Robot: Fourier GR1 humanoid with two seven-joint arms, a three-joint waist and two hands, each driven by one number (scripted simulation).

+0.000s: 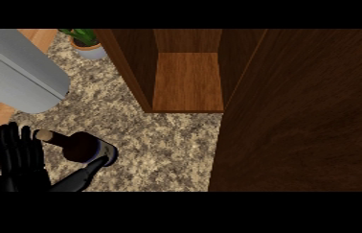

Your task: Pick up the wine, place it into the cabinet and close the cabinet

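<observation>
The wine bottle (pixel 79 146) is dark, with a tan cork top (pixel 44 135), and stands on the speckled counter at the lower left. My left hand (pixel 21 159) is beside it at the view's lower left corner. Its fingers are straight and point up on the bottle's left, and its thumb (pixel 88 172) reaches to the bottle's lower right side, so the bottle sits between thumb and fingers. The wooden cabinet (pixel 187 81) is open in the upper middle and its shelf is bare. Its dark door (pixel 290 112) is swung open and fills the right side. My right hand does not show.
A large grey rounded shape (pixel 28 74) hangs close to the view at the upper left. A potted plant (pixel 86 44) stands at the back, just left of the cabinet. Speckled counter (pixel 163 145) lies between the bottle and the cabinet's front.
</observation>
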